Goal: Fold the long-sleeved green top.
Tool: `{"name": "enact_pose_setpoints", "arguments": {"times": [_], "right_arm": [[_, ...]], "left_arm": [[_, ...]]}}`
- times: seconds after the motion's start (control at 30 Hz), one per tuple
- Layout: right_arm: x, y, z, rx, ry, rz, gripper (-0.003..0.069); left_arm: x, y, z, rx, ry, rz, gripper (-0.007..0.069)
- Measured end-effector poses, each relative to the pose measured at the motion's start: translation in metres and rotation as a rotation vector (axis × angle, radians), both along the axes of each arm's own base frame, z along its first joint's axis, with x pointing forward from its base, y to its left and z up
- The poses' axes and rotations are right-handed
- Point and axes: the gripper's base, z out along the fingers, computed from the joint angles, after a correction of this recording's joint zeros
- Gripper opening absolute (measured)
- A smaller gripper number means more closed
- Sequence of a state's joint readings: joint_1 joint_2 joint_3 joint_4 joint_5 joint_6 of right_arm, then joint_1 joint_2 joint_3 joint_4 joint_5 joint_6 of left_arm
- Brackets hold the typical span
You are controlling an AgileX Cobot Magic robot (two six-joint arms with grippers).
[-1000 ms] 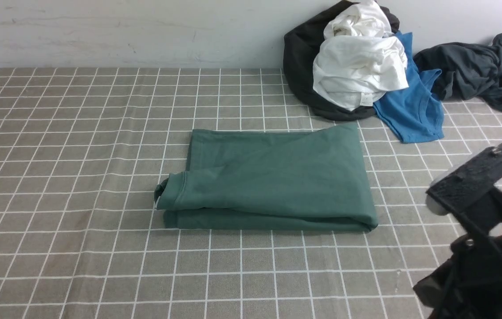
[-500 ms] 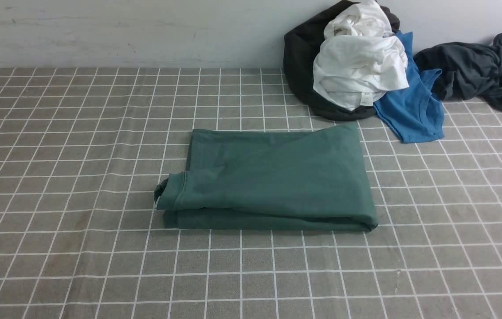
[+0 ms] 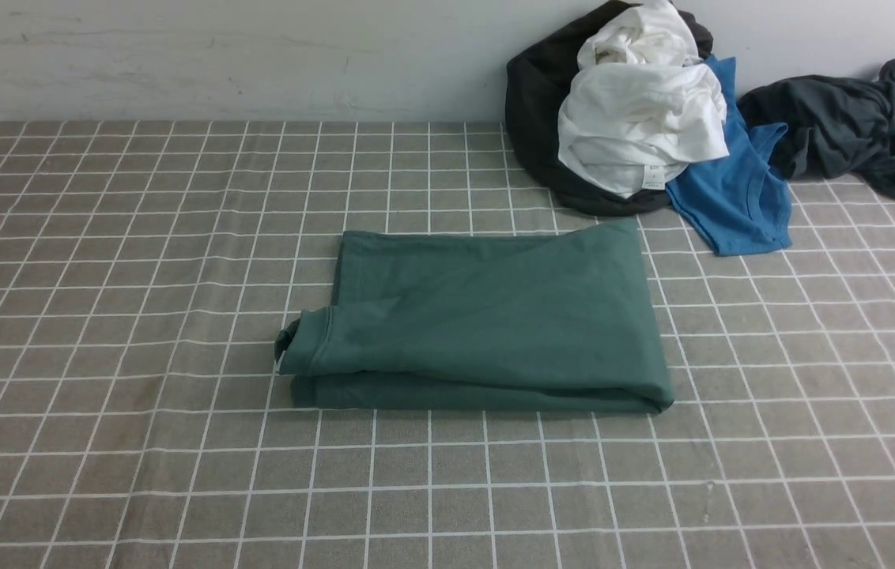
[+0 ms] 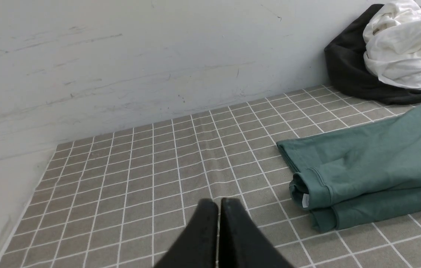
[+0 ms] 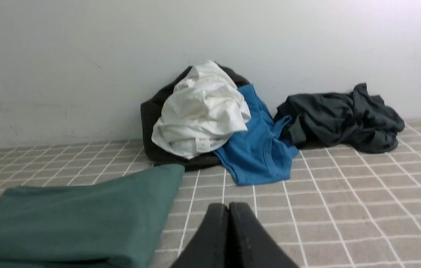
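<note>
The green long-sleeved top [image 3: 487, 324] lies folded into a flat rectangle in the middle of the checked table, a small white label showing at its left end. It also appears in the left wrist view [image 4: 374, 167] and the right wrist view [image 5: 73, 219]. Neither arm shows in the front view. My left gripper [image 4: 219, 203] is shut and empty, hovering over bare table off the top's left end. My right gripper [image 5: 228, 207] is shut and empty too, over bare table beside the top's right end.
A heap of clothes sits at the back right against the wall: a black garment [image 3: 534, 103], a white one [image 3: 637, 118] and a bright blue T-shirt [image 3: 732, 197]. A dark charcoal-grey garment [image 3: 851, 126] lies further right. The pale wall [image 3: 258, 55] bounds the table's far side.
My right arm, visible at the front view's lower right a second ago, has drawn back out of that view. The green top has not moved.
</note>
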State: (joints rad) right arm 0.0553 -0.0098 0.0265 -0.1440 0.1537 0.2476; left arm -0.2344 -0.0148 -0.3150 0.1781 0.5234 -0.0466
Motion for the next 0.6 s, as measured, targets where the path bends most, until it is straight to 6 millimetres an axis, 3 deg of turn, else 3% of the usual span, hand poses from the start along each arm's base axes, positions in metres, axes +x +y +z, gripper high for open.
{"name": "enact_pose_setpoints", "arguments": {"times": [0.27, 0.6], "right_arm": [[-0.001, -0.004, -0.017, 0.023, 0.185, -0.071, -0.0013], [-0.002, -0.006, -0.018, 0.004, 0.197, -0.124, -0.0013]], "left_arm": [[0.0, 0.0, 0.0, -0.002, 0.001, -0.001, -0.0007], [0.0, 0.0, 0.0, -0.002, 0.001, -0.001, -0.0007]]}}
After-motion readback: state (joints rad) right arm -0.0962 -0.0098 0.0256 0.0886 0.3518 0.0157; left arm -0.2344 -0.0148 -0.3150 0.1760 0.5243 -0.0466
